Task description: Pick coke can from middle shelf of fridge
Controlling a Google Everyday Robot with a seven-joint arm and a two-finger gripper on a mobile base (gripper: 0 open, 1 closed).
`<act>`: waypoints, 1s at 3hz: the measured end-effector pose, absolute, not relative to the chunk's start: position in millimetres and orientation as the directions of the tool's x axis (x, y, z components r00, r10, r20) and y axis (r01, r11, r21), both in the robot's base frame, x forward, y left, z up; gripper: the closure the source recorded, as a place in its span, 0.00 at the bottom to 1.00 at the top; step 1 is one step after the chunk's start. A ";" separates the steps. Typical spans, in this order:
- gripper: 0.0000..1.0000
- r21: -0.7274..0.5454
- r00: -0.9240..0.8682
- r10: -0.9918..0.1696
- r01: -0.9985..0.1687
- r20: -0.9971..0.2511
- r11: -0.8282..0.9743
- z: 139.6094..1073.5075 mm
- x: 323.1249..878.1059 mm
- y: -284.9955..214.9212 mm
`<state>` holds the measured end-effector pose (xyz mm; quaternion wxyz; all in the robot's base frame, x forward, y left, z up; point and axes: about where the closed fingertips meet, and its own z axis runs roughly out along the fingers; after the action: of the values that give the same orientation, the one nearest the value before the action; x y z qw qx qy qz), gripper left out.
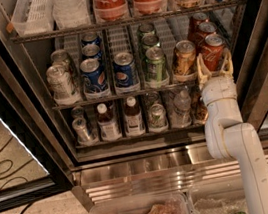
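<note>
Here, the tool (214,67), fingers (202,70) spread, brackets the front coke can (213,48) on the middle shelf (122,96) of the fridge (263,53); clamping and lifting out seems next.

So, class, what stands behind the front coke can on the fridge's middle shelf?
Two more red cans stand behind the coke can; mostly their tops show, the rest is covered. Anything deeper cannot be seen. The claw is at the coke can's base.
</note>
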<state>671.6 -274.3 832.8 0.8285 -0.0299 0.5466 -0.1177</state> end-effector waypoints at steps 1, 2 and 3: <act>1.00 -0.178 0.375 -0.228 0.162 -0.899 0.971 832.8 671.6 -274.3; 1.00 -0.171 0.382 -0.223 0.168 -0.897 0.971 836.3 672.3 -274.8; 1.00 -0.164 0.410 -0.220 0.168 -0.885 0.972 846.1 672.2 -273.7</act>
<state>672.2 -273.7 846.1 0.8394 -0.0248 0.5305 -0.1156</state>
